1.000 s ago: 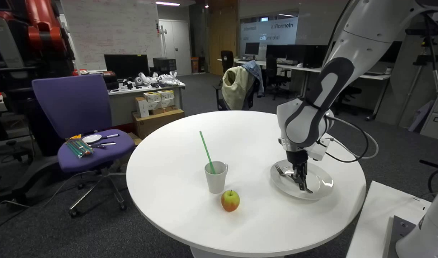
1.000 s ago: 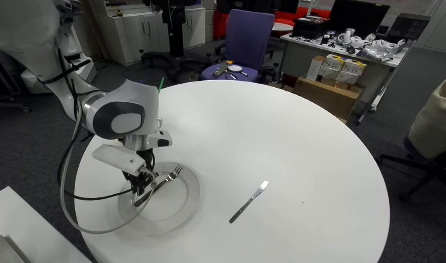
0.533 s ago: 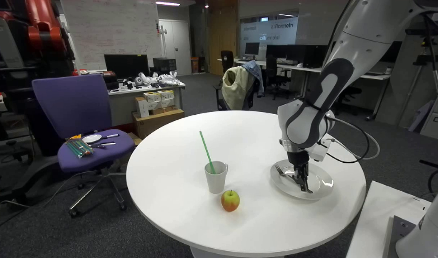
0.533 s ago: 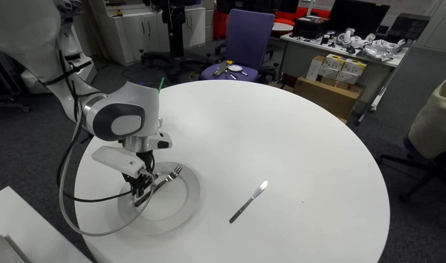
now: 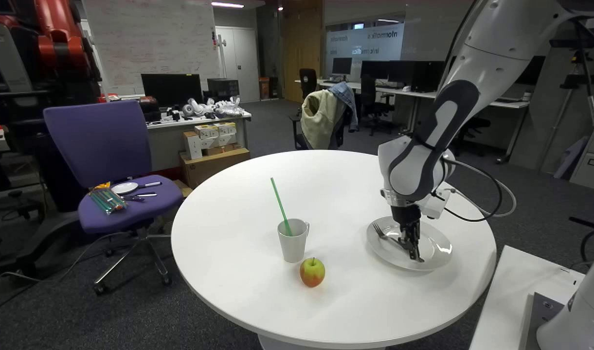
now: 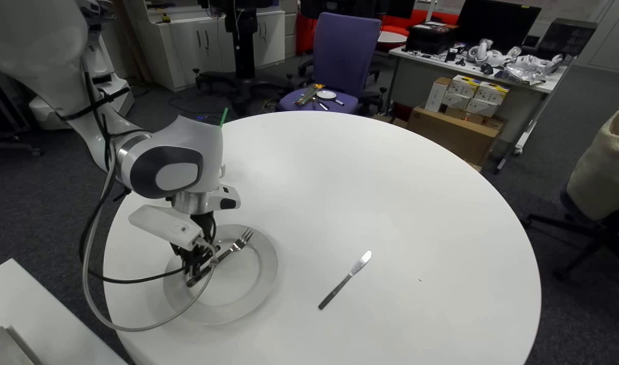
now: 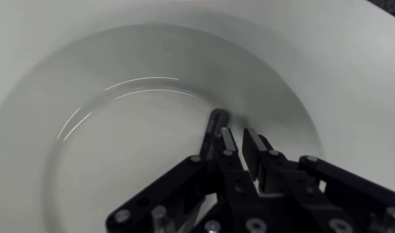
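Observation:
My gripper (image 7: 236, 132) points down over the white plate (image 7: 136, 136) in the wrist view. Its black fingers stand a narrow gap apart, with only plate showing between them. The dark handle of a fork (image 7: 218, 118) lies beside and partly behind the left finger, outside the gap; whether they touch I cannot tell. In both exterior views the gripper (image 5: 414, 253) (image 6: 190, 274) is low over the plate (image 5: 439, 240) (image 6: 258, 294), at the handle end of the fork (image 5: 379, 231) (image 6: 241, 243). The fork lies in the plate with its tines on the rim.
On the round white table (image 5: 238, 209) stand a white mug (image 5: 292, 249) with a green straw (image 5: 279, 201) and a red-yellow apple (image 5: 312, 273). A knife (image 6: 344, 280) lies on the table beside the plate. A cable (image 6: 101, 317) loops from the arm over the plate.
My gripper has moved slightly down and along towards the fork's handle end. The fork and plate have not moved.

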Available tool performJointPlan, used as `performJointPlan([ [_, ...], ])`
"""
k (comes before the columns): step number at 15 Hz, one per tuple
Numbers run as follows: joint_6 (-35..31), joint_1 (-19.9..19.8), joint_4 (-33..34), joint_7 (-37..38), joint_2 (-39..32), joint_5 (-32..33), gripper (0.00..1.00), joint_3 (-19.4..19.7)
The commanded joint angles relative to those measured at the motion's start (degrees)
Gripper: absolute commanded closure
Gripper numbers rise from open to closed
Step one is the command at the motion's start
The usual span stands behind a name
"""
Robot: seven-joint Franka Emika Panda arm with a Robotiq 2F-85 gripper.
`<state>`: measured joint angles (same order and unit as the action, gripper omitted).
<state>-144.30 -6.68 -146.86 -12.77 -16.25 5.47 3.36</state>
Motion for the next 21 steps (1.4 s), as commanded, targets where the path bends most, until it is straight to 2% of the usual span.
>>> performJointPlan([
  [1, 2.0, -1.23, 0.02, -2.91, 0.62, -0.81, 0.82, 0.02],
  [7, 2.01, -1.91, -0.08, -3.69, 0.21, -0.81, 0.83, 0.07],
  [21, 2.01, -2.13, -0.49, -3.27, 0.46, 0.51, 0.78, 1.63],
])
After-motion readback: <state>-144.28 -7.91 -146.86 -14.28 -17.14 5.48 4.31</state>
